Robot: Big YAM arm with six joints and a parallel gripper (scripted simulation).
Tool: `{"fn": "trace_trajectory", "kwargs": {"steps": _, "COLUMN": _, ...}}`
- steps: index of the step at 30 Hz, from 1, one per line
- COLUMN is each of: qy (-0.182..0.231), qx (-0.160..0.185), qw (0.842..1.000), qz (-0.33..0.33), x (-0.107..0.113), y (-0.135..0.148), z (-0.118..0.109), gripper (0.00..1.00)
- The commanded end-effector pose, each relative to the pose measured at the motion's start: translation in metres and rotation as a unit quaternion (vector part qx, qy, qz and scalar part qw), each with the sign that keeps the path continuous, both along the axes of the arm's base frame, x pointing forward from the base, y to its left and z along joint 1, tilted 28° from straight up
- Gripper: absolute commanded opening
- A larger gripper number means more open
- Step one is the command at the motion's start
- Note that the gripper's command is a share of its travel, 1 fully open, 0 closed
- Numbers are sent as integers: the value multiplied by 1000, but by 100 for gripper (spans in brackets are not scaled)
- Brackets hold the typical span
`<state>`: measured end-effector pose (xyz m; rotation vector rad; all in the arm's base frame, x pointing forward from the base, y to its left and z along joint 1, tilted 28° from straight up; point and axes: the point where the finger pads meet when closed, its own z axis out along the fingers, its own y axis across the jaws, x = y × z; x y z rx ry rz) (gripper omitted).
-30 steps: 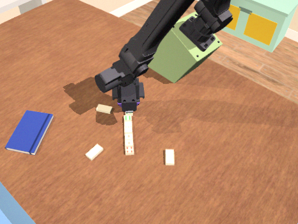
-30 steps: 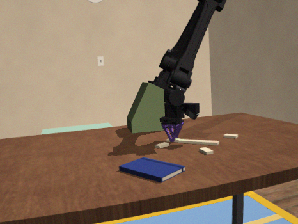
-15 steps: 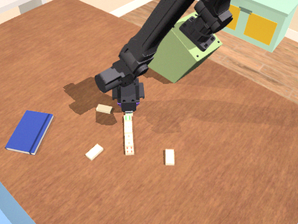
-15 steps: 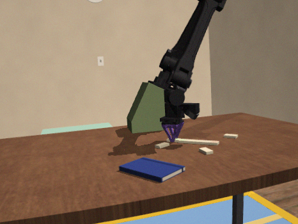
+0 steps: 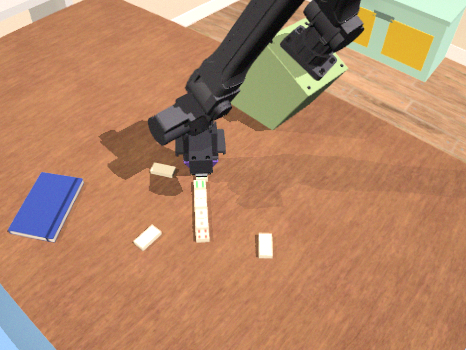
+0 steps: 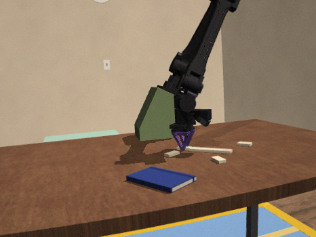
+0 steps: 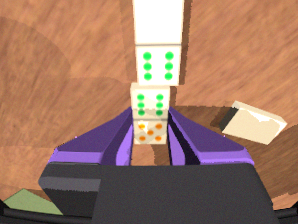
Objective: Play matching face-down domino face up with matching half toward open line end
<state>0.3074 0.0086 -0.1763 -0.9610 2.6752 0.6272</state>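
Domino (image 7: 150,119), green-and-orange pips face up, gripped between purple fingers, its green half touching the green-pipped end of the line (image 5: 201,214) on the table (image 5: 325,225); three face-down dominoes apart

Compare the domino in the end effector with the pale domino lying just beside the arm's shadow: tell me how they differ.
The held domino shows its face, green pips on one half and orange on the other; the loose domino shows only a blank back. The held domino sits clamped between the purple fingers of the end effector, at the line's green end; the loose domino lies free and skewed, off to the side. Both are cream tiles.
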Motion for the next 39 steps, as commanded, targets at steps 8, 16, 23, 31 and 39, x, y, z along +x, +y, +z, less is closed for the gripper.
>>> {"fn": "trace_trajectory", "kwargs": {"steps": 8, "qy": -7, "qx": 1, "qw": 1000, "qz": 7, "x": 11, "y": -1, "z": -2, "gripper": 21}}
{"fn": "trace_trajectory", "kwargs": {"steps": 16, "qy": -7, "qx": 0, "qw": 1000, "qz": 4, "x": 9, "y": -1, "z": 0, "gripper": 21}}
{"fn": "trace_trajectory", "kwargs": {"steps": 23, "qy": -8, "qx": 1, "qw": 1000, "qz": 6, "x": 10, "y": -1, "z": -1, "gripper": 21}}
{"fn": "trace_trajectory", "kwargs": {"steps": 31, "qy": -7, "qx": 0, "qw": 1000, "qz": 0, "x": 10, "y": -1, "z": 0, "gripper": 93}}
{"fn": "trace_trajectory", "kwargs": {"steps": 39, "qy": -7, "qx": 1, "qw": 1000, "qz": 0, "x": 11, "y": 1, "z": -1, "gripper": 93}}
